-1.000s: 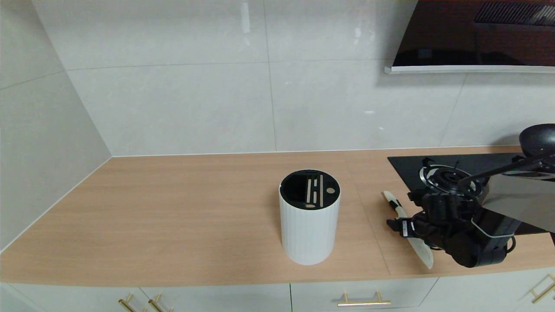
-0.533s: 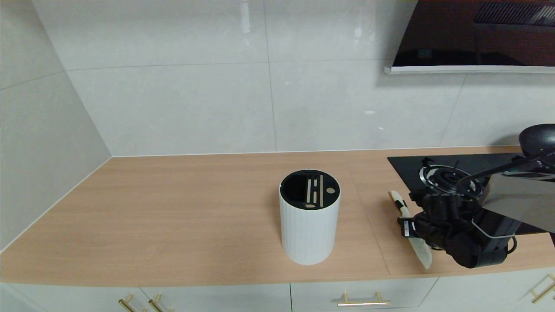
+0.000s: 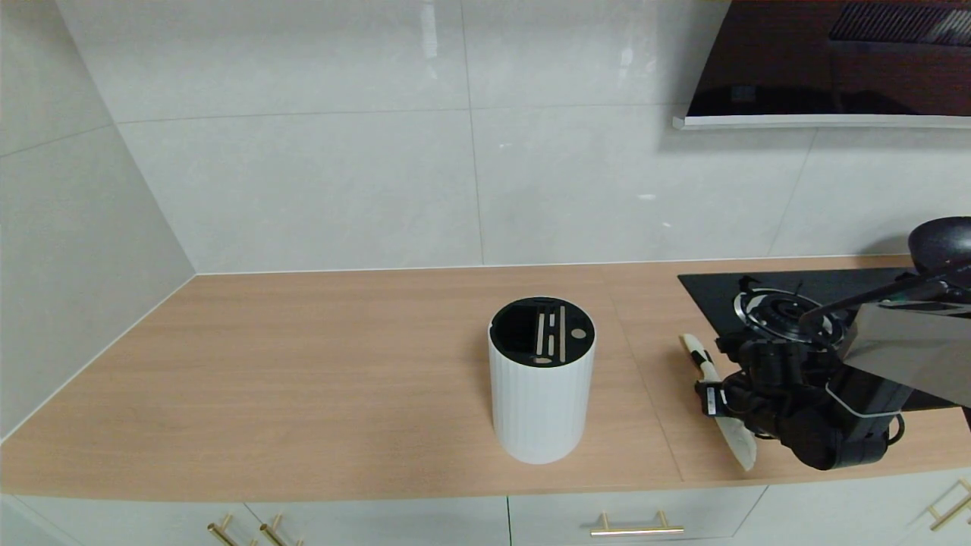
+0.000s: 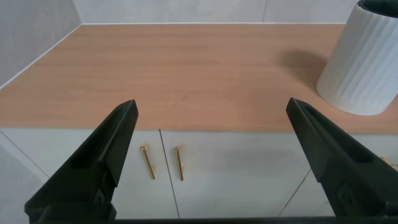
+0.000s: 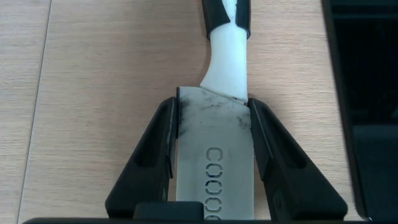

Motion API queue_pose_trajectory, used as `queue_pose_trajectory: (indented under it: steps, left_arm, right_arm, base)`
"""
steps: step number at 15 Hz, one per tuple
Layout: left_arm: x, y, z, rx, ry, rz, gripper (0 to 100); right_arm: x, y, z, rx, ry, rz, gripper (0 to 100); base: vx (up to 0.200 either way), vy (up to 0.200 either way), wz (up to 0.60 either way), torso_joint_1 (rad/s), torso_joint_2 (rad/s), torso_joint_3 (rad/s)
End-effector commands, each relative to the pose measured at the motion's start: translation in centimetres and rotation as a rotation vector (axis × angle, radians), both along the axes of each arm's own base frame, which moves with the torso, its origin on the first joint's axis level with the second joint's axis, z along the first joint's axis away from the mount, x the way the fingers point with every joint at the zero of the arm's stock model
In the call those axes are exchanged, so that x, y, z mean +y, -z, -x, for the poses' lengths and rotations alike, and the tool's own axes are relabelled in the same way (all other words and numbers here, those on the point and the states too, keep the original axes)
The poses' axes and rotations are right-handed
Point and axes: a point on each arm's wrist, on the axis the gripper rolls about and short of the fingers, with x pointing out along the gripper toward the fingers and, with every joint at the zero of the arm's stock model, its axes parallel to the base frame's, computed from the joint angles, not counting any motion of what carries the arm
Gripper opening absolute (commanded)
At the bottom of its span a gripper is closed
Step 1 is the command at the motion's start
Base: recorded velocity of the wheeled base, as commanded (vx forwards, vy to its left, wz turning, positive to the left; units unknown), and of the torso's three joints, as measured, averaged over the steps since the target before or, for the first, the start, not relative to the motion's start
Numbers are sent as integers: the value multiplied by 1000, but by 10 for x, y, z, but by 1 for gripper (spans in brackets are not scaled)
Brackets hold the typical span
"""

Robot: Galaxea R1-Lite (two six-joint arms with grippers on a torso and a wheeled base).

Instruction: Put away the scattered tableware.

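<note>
While right gripper [image 5: 213, 111] pinches white knife [image 5: 227, 62] by blade, smooth sides may slip on lift, missing knife block [image 3: 541, 387] slots; left gripper [image 4: 211, 107] gapes empty.

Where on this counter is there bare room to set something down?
Widest bare stretch: the countertop from the left wall to the white holder. Another strip behind the holder, along the back wall. Crowded: between holder and stove, where the right hand grips the knife.

Head camera looks down from above toward the wall, over the white holder [image 3: 541, 379]. Left wrist camera faces that holder low from the counter [image 4: 186, 68] edge. Right wrist camera sits close over the knife [image 5: 216, 146], to the holder's right.
</note>
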Motion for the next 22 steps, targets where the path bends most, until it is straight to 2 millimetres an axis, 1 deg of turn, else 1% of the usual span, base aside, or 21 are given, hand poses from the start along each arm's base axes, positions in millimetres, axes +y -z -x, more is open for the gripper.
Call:
queue_pose_trajectory:
  steps: [1,4,6,7,8,9,10,11,12,13,14,15,16,17,18,19,20,21,22]
  left_arm:
    - [0,0,0,-1,-1,1,100]
    - [0,0,0,0,0,-2,100]
    - [0,0,0,-2,0,-8,100]
    - [0,0,0,-3,-4,-9,100]
    - [0,-8,2,-34,-21,-3,100]
    - [0,-19,6,-68,-18,2,100]
    - [0,-44,12,-88,58,13,100]
    - [-2,-65,9,-26,182,9,100]
    - [-4,-85,-2,71,290,-1,100]
    - [-6,-111,-19,125,351,-11,100]
    - [-8,-137,-44,177,376,-20,100]
    - [-9,-156,-68,202,384,-58,100]
    - [-10,-165,-92,240,391,-101,100]
    - [-11,-170,-109,255,394,-116,100]
    - [-15,-173,-141,273,419,-112,100]
    - [-20,-175,-165,249,438,-90,100]
    - [-32,-180,-189,211,482,-13,100]
    - [-51,-186,-206,185,552,111,100]
    - [-63,-190,-210,180,599,202,100]
  right_arm:
    - [0,-12,1,-28,2,-6,0]
    - [0,-29,6,-59,2,-6,0]
    - [-1,-47,9,-100,4,-11,0]
    - [-1,-52,9,-114,7,-17,0]
    - [-1,-70,12,-159,18,-39,0]
    - [-1,-81,15,-183,17,-45,0]
    - [-1,-113,23,-259,13,-53,0]
    - [0,-135,29,-309,10,-59,0]
    - [1,-157,35,-353,0,-63,0]
    - [7,-179,38,-385,-21,-71,0]
    - [14,-198,44,-402,-41,-77,0]
    - [21,-212,50,-422,-65,-85,0]
    - [29,-223,57,-449,-90,-94,0]
    - [35,-230,63,-469,-110,-105,0]
    - [55,-239,73,-481,-170,-119,0]
    - [69,-247,84,-487,-211,-130,0]
    - [85,-252,93,-476,-265,-141,0]
    - [100,-257,101,-472,-307,-150,0]
    - [108,-256,105,-461,-319,-151,0]
  base:
    - [0,0,0,0,0,0]
    - [0,0,0,0,0,0]
    - [0,0,0,0,0,0]
    - [0,0,0,0,0,0]
    - [0,0,0,0,0,0]
    - [0,0,0,0,0,0]
    - [0,0,0,0,0,0]
    - [0,0,0,0,0,0]
    - [0,0,0,0,0,0]
    - [0,0,0,0,0,0]
    - [0,0,0,0,0,0]
    - [0,0,0,0,0,0]
    - [0,0,0,0,0,0]
    - [0,0,0,0,0,0]
    - [0,0,0,0,0,0]
    - [0,0,0,0,0,0]
    - [0,0,0,0,0,0]
    - [0,0,0,0,0,0]
    - [0,0,0,0,0,0]
